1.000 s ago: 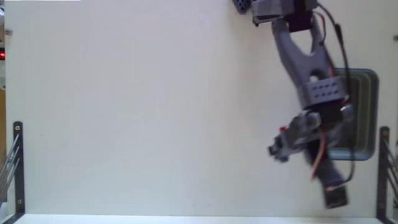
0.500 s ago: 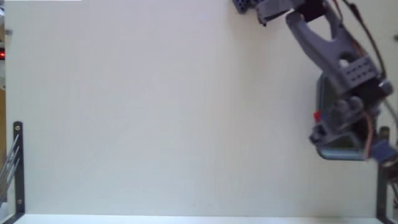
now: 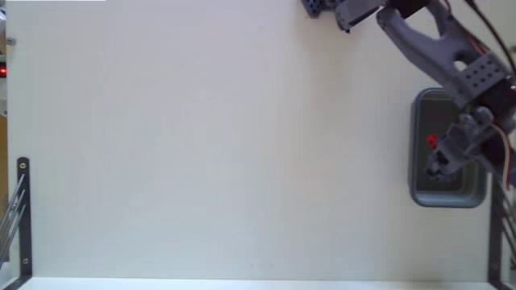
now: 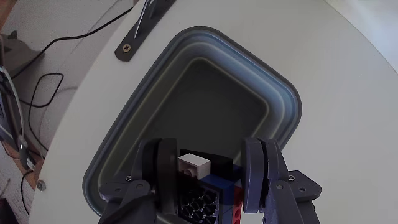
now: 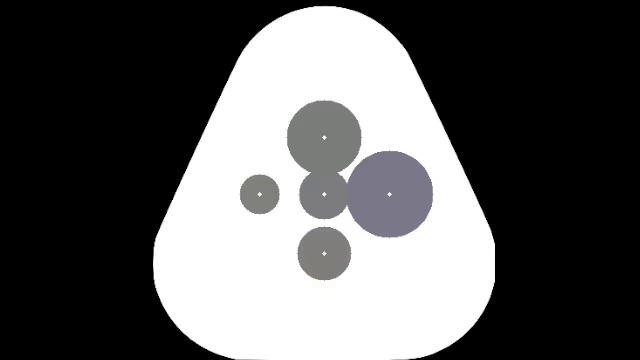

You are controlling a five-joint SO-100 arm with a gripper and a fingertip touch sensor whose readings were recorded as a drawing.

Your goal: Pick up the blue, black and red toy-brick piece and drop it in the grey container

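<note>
Now, my tool [image 4: 208, 171]: shut tight on the toy-brick piece [image 4: 205, 186].
Spot: over the grey container [image 4: 155, 87], maybe not touching it.

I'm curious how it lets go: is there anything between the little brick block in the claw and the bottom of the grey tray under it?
Nothing: in the wrist view the gripper holds the toy-brick piece over the grey container, whose dark floor looks bare.
</note>
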